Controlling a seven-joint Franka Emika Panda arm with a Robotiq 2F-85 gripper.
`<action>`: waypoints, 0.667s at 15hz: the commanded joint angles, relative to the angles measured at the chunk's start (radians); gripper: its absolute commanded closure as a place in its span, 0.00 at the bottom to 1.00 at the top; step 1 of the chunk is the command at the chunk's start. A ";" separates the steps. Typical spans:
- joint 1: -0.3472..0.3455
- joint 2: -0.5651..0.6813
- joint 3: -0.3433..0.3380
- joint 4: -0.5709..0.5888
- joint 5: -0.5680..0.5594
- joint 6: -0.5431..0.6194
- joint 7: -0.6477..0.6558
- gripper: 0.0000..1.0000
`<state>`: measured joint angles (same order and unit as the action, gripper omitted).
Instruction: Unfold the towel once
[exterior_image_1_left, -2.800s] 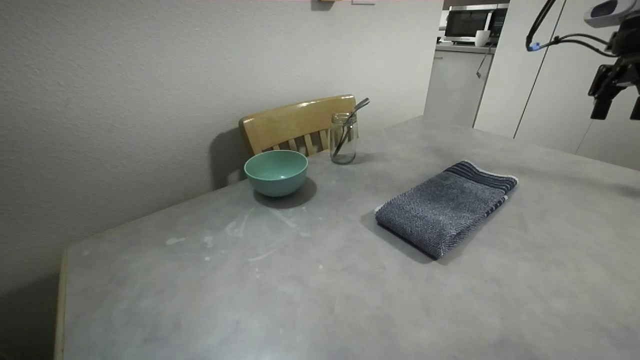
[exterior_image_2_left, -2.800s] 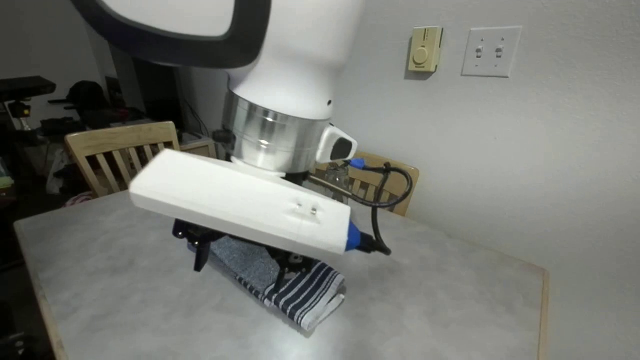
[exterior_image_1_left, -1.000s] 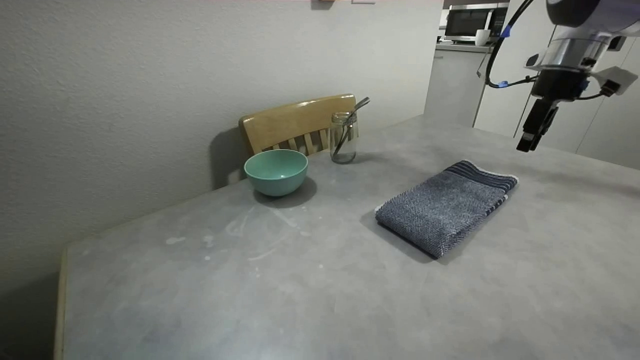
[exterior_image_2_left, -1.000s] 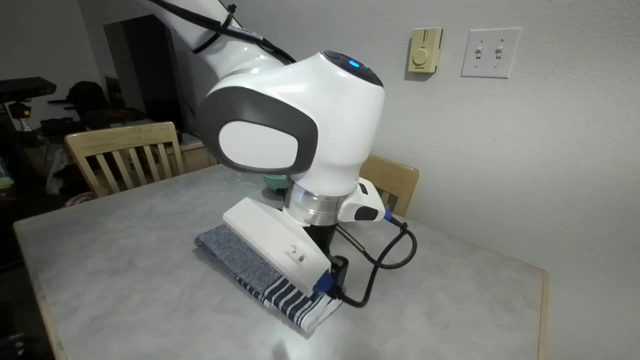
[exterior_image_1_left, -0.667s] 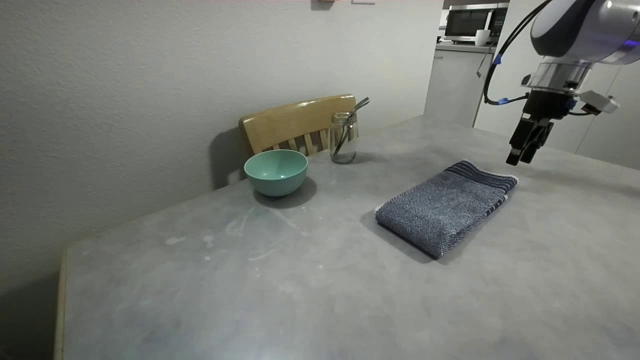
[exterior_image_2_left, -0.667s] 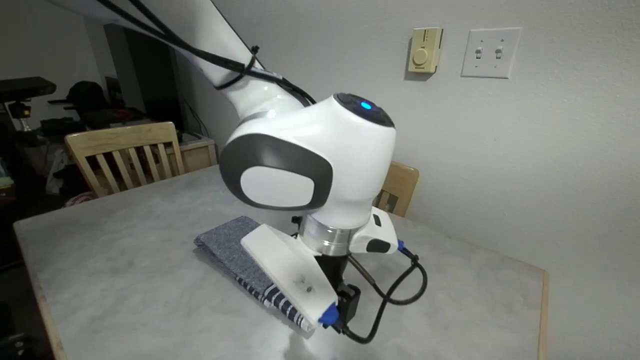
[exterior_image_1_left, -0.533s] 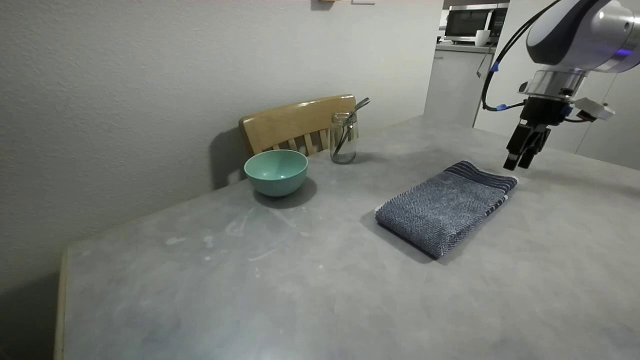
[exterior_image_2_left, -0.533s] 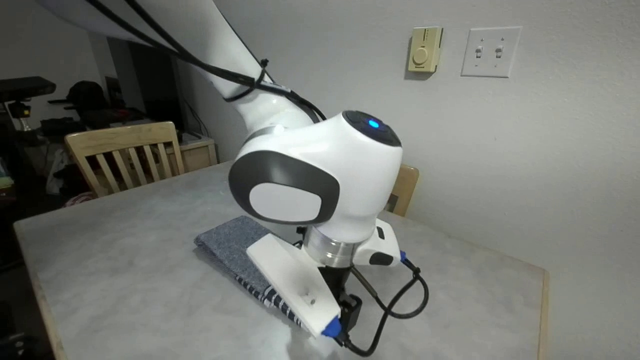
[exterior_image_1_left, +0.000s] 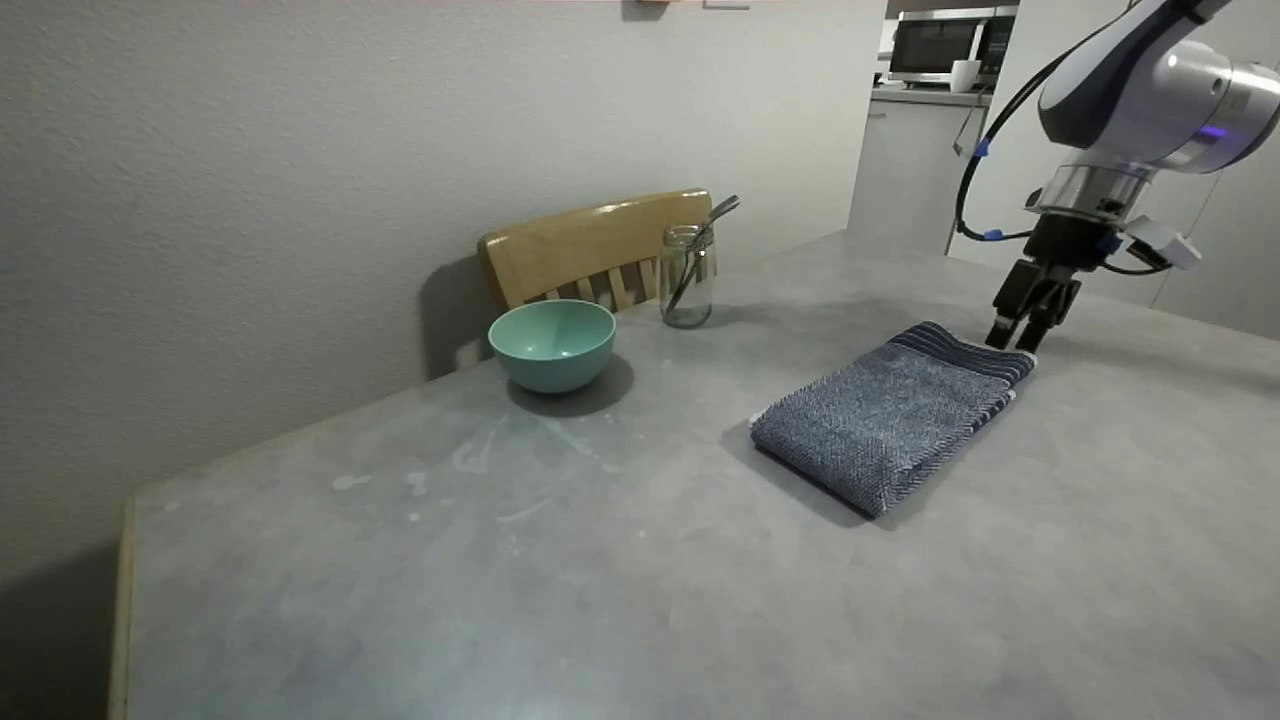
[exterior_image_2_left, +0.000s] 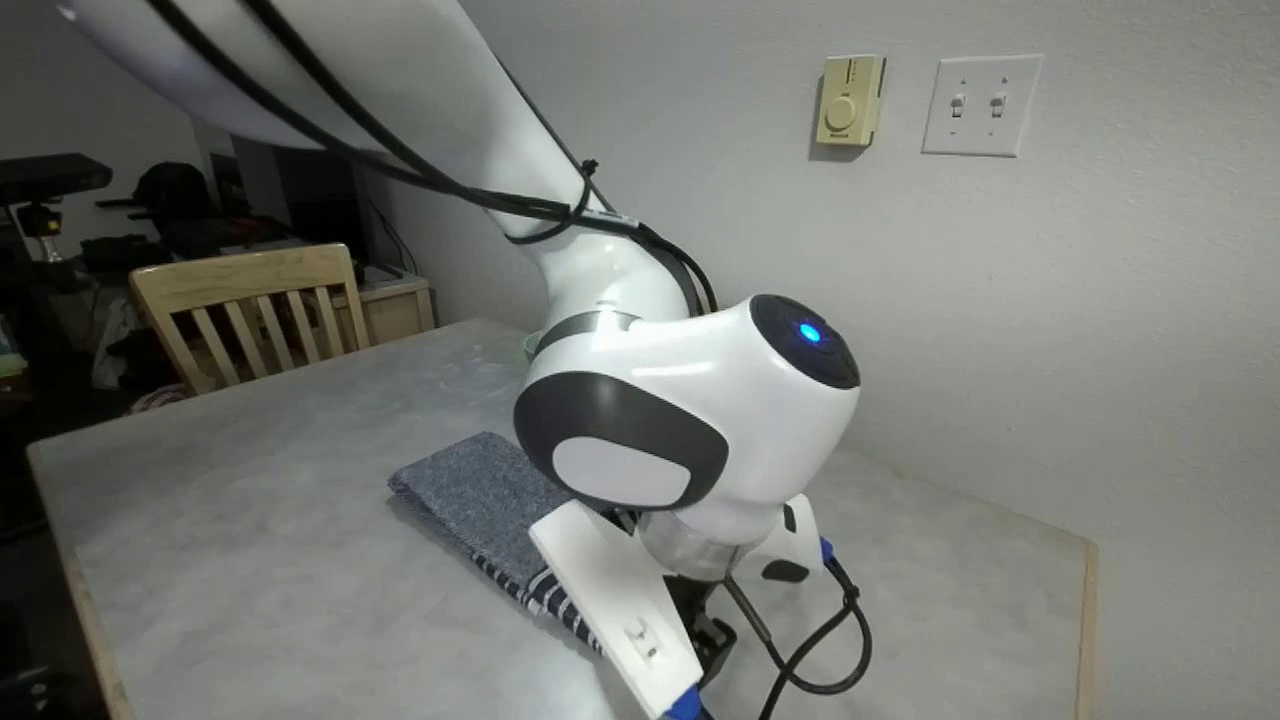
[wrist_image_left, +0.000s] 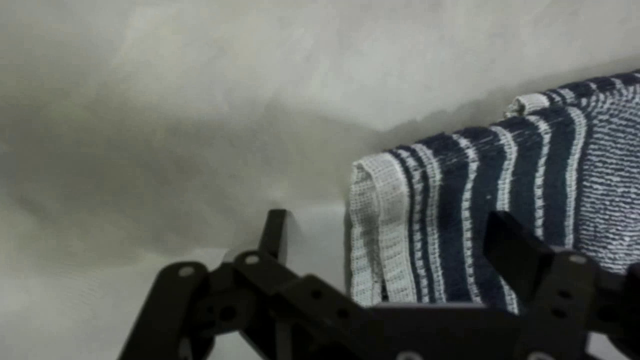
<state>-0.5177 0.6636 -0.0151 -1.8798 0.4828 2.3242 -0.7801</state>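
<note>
The blue-grey towel (exterior_image_1_left: 890, 415) lies folded on the table, its dark and white striped end on the gripper's side. It also shows in an exterior view (exterior_image_2_left: 480, 495), where the arm hides much of its striped end. In the wrist view the towel's striped end (wrist_image_left: 480, 200) shows stacked layers with a white hem. My gripper (exterior_image_1_left: 1013, 338) is low at this striped end. In the wrist view the gripper (wrist_image_left: 389, 220) is open, one finger off the hem over the table, the other over the stripes. I cannot tell whether a fingertip touches towel or table.
A teal bowl (exterior_image_1_left: 553, 345) and a glass jar with utensils (exterior_image_1_left: 687, 280) stand near the wall. A wooden chair (exterior_image_1_left: 600, 235) is behind them. Another chair (exterior_image_2_left: 250, 300) stands at the table's far edge (exterior_image_2_left: 230, 390). The wall (exterior_image_2_left: 1150, 350) runs along one side.
My gripper has come down from above and turned at the wrist, closing in on the towel's striped end. Over the last half second it moved lower still. The towel has not moved.
</note>
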 joint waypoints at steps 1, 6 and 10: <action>-0.085 0.066 0.060 0.086 0.099 -0.107 -0.072 0.00; -0.115 0.125 0.052 0.176 0.157 -0.244 -0.105 0.00; -0.120 0.173 0.046 0.241 0.151 -0.326 -0.105 0.00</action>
<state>-0.6302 0.7642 0.0252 -1.7105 0.6147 2.0563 -0.8567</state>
